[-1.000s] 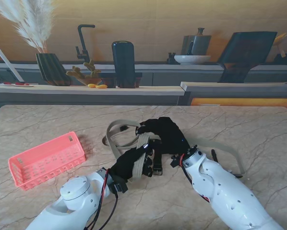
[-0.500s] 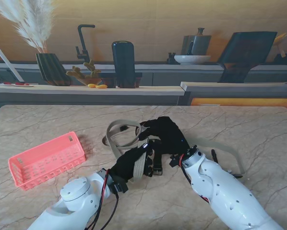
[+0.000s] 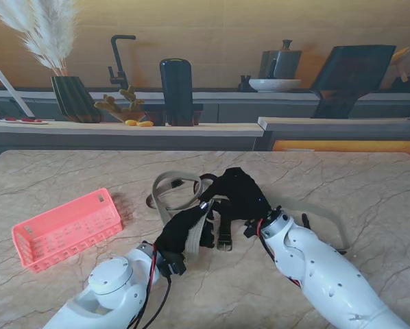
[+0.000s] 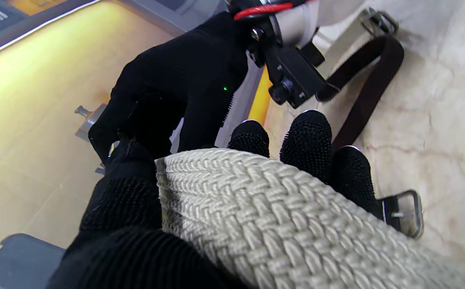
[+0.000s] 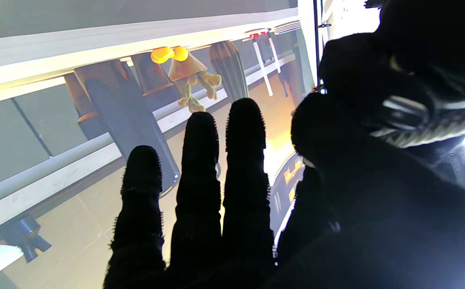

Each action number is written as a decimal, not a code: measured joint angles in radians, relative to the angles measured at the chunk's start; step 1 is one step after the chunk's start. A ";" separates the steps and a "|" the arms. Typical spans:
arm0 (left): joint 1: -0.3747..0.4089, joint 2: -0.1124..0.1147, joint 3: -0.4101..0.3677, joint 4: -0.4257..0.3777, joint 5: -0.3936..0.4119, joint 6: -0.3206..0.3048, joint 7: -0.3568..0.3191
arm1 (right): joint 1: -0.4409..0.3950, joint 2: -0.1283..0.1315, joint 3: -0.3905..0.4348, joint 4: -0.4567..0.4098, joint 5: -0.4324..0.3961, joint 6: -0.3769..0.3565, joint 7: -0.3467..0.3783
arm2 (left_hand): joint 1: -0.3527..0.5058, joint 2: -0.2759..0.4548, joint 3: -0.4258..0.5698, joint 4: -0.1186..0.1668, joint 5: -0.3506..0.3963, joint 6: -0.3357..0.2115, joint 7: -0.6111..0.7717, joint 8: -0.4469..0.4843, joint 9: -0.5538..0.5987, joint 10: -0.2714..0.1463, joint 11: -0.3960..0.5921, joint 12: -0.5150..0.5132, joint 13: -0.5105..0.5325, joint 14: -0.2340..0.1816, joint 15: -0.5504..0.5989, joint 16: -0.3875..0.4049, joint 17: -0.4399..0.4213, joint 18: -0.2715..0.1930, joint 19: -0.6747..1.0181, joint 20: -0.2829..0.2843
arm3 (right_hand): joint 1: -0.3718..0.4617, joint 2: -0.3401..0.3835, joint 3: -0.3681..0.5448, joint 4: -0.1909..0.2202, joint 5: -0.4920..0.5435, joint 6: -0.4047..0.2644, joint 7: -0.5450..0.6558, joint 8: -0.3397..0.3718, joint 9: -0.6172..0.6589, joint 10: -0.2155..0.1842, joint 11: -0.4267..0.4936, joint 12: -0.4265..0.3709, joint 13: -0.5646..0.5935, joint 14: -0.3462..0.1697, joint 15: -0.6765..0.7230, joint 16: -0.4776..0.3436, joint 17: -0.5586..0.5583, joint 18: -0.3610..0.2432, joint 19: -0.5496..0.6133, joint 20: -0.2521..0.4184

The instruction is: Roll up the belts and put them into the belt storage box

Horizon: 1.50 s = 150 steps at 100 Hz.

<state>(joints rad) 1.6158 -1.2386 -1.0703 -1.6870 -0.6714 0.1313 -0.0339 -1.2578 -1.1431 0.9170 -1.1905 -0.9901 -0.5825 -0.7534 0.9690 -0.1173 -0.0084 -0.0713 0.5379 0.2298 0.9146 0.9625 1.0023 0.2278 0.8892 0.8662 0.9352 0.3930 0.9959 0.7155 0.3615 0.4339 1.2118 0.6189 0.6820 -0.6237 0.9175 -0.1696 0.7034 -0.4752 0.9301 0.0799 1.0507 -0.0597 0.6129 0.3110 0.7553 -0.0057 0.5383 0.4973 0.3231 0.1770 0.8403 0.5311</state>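
Observation:
A beige woven belt (image 3: 168, 186) lies looped on the marble table, its tail running right past my right arm. My left hand (image 3: 184, 231) is shut on a stretch of the woven belt (image 4: 264, 208), which crosses its palm under the curled fingers (image 4: 309, 140). My right hand (image 3: 239, 192) hovers just beyond it, touching the same bundle; three fingers (image 5: 200, 168) are straight, thumb and forefinger hidden. A dark brown belt (image 4: 371, 86) with a metal buckle (image 4: 407, 208) lies under both hands. The pink storage basket (image 3: 64, 229) sits far left.
The table's far edge meets a counter with a black cylinder (image 3: 176, 91), a dark vase of pampas grass (image 3: 73, 96) and a small plant (image 3: 123, 106). Bare marble lies between the basket and my left arm.
My left hand has turned and drawn slightly left with the woven belt. The right hand shifted only a little, staying against the bundle.

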 measured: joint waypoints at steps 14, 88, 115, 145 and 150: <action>-0.006 0.000 0.016 0.000 0.120 -0.033 0.046 | -0.025 -0.006 0.022 -0.018 0.030 0.035 0.010 | -0.104 -0.001 0.000 0.009 -0.021 -0.009 -0.201 -0.189 -0.063 0.002 -0.071 -0.020 -0.071 0.019 -0.068 0.000 -0.062 -0.002 -0.048 -0.002 | -0.001 -0.022 0.000 0.000 0.026 0.024 0.000 -0.013 0.000 0.004 0.000 0.000 0.000 0.001 0.013 0.011 0.000 0.020 0.009 0.000; -0.034 -0.004 0.052 0.060 0.596 -0.281 0.260 | -0.143 -0.042 0.139 -0.160 0.131 0.248 0.011 | -0.244 -0.091 0.003 0.009 -0.219 -0.110 -0.534 -0.524 -0.562 -0.003 -0.635 -0.452 -0.585 -0.123 -0.683 -0.206 -0.333 -0.126 -0.433 -0.146 | 0.011 -0.033 -0.002 0.001 0.052 0.150 0.000 -0.022 0.000 0.066 0.028 0.011 -0.001 0.058 0.085 0.036 -0.017 0.075 0.063 -0.012; -0.036 -0.003 0.055 0.056 0.660 -0.308 0.304 | -0.174 -0.041 0.188 -0.203 0.083 0.286 -0.039 | -0.244 -0.133 0.025 0.021 -0.319 -0.106 -0.574 -0.563 -0.614 -0.025 -0.637 -0.483 -0.620 -0.142 -0.709 -0.221 -0.361 -0.137 -0.486 -0.147 | 0.022 -0.056 -0.002 0.002 0.073 0.182 0.000 -0.022 0.000 0.092 0.041 0.012 -0.001 0.079 0.108 0.037 -0.028 0.084 0.085 -0.023; -0.040 0.005 0.096 0.027 0.690 -0.256 0.274 | -0.192 -0.038 0.228 -0.235 0.058 0.318 -0.090 | -0.243 -0.220 0.307 0.022 -0.331 -0.079 -0.575 -0.625 -0.625 -0.024 -0.638 -0.498 -0.572 -0.127 -0.619 -0.192 -0.338 -0.137 -0.452 -0.121 | 0.034 -0.057 -0.002 0.002 0.075 0.201 0.000 -0.022 0.000 0.104 0.053 0.020 -0.011 0.084 0.130 0.038 -0.031 0.085 0.103 -0.034; -0.042 0.006 0.099 0.020 0.668 -0.231 0.253 | -0.192 -0.037 0.232 -0.237 0.055 0.320 -0.093 | -0.243 -0.220 0.331 0.022 -0.332 -0.076 -0.575 -0.625 -0.625 -0.014 -0.629 -0.497 -0.534 -0.115 -0.559 -0.158 -0.317 -0.136 -0.405 -0.111 | 0.034 -0.057 -0.002 0.002 0.075 0.201 0.000 -0.022 0.000 0.104 0.054 0.020 -0.011 0.085 0.130 0.039 -0.031 0.085 0.106 -0.034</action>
<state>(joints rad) 1.5742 -1.2325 -0.9718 -1.6670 -0.0035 -0.0997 0.2191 -1.4500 -1.1804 1.1489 -1.4273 -0.9352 -0.2626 -0.8463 0.7262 -0.3375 0.3231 -0.0491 0.2055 0.1534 0.3392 0.3376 0.3772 0.2138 0.2606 0.3693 0.4013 0.2783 0.4365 0.5579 0.0447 0.2978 0.8067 0.5076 0.7157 -0.6806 0.9156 -0.1674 0.7786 -0.2743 0.9301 0.0581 1.0512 0.0445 0.6670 0.3313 0.7442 0.0789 0.6681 0.5360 0.2922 0.2617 0.9465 0.4968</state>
